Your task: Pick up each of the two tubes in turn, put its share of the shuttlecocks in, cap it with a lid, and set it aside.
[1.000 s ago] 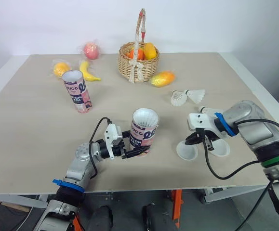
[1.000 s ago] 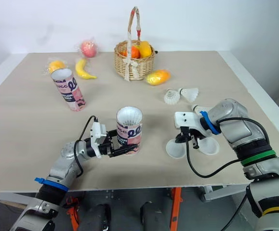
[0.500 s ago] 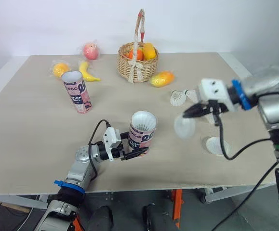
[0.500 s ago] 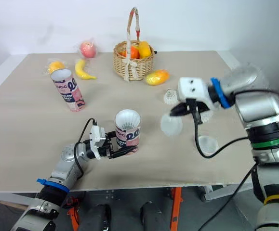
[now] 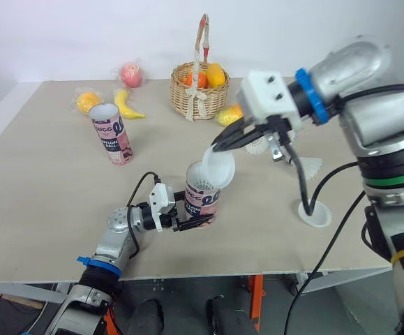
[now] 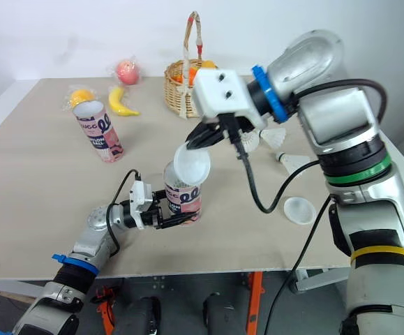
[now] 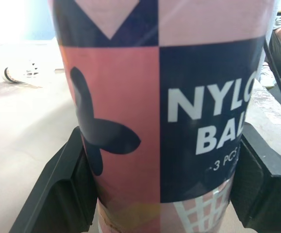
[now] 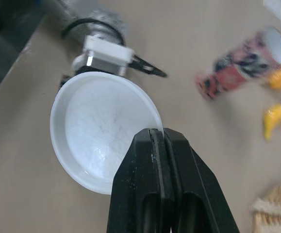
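The near pink-and-navy tube (image 5: 203,200) stands upright near the table's front, and my left gripper (image 5: 192,217) is shut on its lower body; the left wrist view has the tube (image 7: 162,111) between both fingers (image 7: 62,194). My right gripper (image 5: 218,147) is shut on the rim of a white lid (image 5: 216,166), held tilted just above the tube's open mouth. The right wrist view looks into the lid (image 8: 99,141) with the fingers (image 8: 155,160) pinching its edge. A second tube (image 5: 112,132) stands open at the left. Another lid (image 5: 316,215) lies at the right. Loose shuttlecocks (image 5: 303,165) lie behind it.
A wicker basket (image 5: 200,89) with fruit stands at the back centre. A banana (image 5: 128,105), a wrapped orange (image 5: 86,100) and a peach (image 5: 132,72) lie at the back left, a mango (image 5: 229,114) beside the basket. The table's front edge (image 5: 208,276) runs close to the near tube.
My right gripper lifted one lid off the table at the right and carried it left, up and over the near tube. The left gripper kept hold of the tube.
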Action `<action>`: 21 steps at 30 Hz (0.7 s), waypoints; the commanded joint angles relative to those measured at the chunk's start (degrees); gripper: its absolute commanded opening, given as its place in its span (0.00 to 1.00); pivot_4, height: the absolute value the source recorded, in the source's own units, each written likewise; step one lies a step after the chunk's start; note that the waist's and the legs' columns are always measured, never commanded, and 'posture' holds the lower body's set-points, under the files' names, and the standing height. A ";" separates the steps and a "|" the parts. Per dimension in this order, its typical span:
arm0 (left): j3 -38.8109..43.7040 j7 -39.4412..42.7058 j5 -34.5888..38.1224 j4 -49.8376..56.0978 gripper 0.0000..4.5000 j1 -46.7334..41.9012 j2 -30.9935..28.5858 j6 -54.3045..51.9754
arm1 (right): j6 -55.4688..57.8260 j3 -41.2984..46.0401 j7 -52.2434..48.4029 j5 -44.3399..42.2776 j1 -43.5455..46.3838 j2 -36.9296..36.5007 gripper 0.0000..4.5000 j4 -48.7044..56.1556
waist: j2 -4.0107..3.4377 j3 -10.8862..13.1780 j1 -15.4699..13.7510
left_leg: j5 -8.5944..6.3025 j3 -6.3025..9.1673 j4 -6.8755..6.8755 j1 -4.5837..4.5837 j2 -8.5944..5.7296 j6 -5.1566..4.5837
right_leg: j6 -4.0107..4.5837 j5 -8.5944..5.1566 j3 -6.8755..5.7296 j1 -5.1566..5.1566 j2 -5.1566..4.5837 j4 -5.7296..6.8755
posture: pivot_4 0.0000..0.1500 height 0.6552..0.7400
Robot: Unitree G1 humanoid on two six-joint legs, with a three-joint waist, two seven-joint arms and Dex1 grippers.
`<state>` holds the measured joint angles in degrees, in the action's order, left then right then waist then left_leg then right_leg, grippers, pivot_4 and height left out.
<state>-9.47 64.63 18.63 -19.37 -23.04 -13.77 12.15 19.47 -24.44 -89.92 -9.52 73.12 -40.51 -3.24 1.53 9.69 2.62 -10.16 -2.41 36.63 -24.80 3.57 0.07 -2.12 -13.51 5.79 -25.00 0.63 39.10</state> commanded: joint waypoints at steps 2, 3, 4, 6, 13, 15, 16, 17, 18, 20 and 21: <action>-0.50 -0.02 -1.93 -1.88 0.71 0.63 -0.74 0.13 | -6.11 -3.79 0.14 6.63 1.99 3.09 0.01 -3.83 | 0.00 0.00 -0.01 | 0.00 0.00 0.01 0.00 0.00 0.00 | -0.05 0.04 0.00 0.00 0.00 0.00 | 1.00 1.00; -0.48 -0.05 -1.85 -1.67 0.71 0.81 -0.82 0.12 | -7.92 -4.50 0.34 8.00 2.05 3.84 0.01 -4.85 | 0.00 0.00 -0.01 | 0.00 0.00 0.01 0.00 0.00 0.00 | -0.05 0.05 -0.01 0.01 0.00 0.00 | 1.00 1.00; -0.48 -0.07 -1.80 -1.48 0.71 0.97 -0.90 0.13 | -9.31 -4.88 0.06 8.83 2.09 4.40 0.01 -5.57 | -0.01 -0.01 0.00 | 0.00 0.00 0.01 0.00 0.00 0.00 | -0.06 0.05 -0.01 0.00 0.00 0.00 | 1.00 1.00; -0.49 -0.14 -1.88 -1.41 0.71 1.20 -1.00 0.35 | -12.07 -5.39 0.31 10.65 2.25 5.07 0.01 -6.95 | 0.00 -0.02 0.00 | 0.00 0.00 0.01 0.02 0.00 0.00 | -0.05 0.05 -0.02 0.02 0.01 0.00 | 1.00 1.00; -0.45 -0.49 -1.90 -1.38 0.71 1.37 -1.02 0.38 | -14.11 -3.57 -1.27 10.43 3.81 6.30 0.01 -8.13 | 0.00 -0.03 0.00 | 0.00 0.00 0.01 0.10 0.01 0.00 | 0.07 0.02 -0.01 0.09 0.01 0.00 | 1.00 1.00; -0.39 -0.53 -1.91 -1.53 0.71 1.37 -1.04 0.47 | -13.45 -3.29 -2.32 9.50 3.49 5.96 0.01 -7.19 | 0.00 -0.03 -0.01 | 0.00 0.00 0.01 0.10 0.01 0.00 | 0.10 0.00 -0.01 0.09 0.01 0.00 | 1.00 1.00; -0.38 -0.53 -1.91 -1.56 0.71 1.37 -1.05 0.49 | -13.33 -3.27 -2.50 9.36 3.40 5.87 0.01 -6.99 | 0.00 -0.03 -0.01 | 0.00 0.00 0.01 0.10 0.01 0.00 | 0.19 -0.06 -0.01 0.09 0.01 0.00 | 1.00 1.00; -0.36 -0.53 -1.91 -1.65 0.71 1.37 -1.06 0.52 | -12.63 -3.60 -2.57 8.54 3.10 5.51 0.01 -6.26 | 0.00 -0.03 -0.01 | 0.00 0.00 0.00 0.10 0.01 0.00 | 0.21 -0.07 -0.01 0.09 0.01 0.00 | 1.00 1.00; -0.34 -0.52 -1.94 -1.79 0.71 1.35 -1.08 0.59 | -11.99 -4.07 -2.57 7.60 2.61 5.00 0.01 -5.33 | 0.00 -0.03 -0.01 | 0.00 0.00 -0.01 0.10 0.01 0.00 | 0.21 -0.08 -0.01 0.08 0.01 0.00 | 1.00 1.00; -0.29 -0.56 -1.97 -2.01 0.71 1.30 -1.08 0.69 | -10.78 -4.56 -2.58 6.22 1.89 4.47 0.01 -4.20 | 0.00 -0.03 -0.01 | 0.00 0.00 -0.03 0.09 0.01 0.00 | 0.19 -0.08 -0.01 0.08 0.01 0.00 | 1.00 1.00; -0.26 -0.57 -1.94 -1.98 0.71 1.33 -1.14 0.72 | -9.79 -4.42 -2.58 5.87 1.70 4.65 0.01 -3.94 | 0.00 -0.03 -0.02 | 0.00 0.01 -0.04 0.09 0.01 0.00 | 0.18 -0.08 -0.02 0.09 0.01 0.00 | 1.00 1.00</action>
<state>-9.68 64.36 18.42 -19.66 -22.81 -14.00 13.34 8.03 -29.19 -89.87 -2.15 75.04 -35.49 -9.09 1.53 9.66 2.61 -10.16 -2.41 36.58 -24.71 3.58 0.07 -1.94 -13.59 5.78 -24.92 0.63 39.11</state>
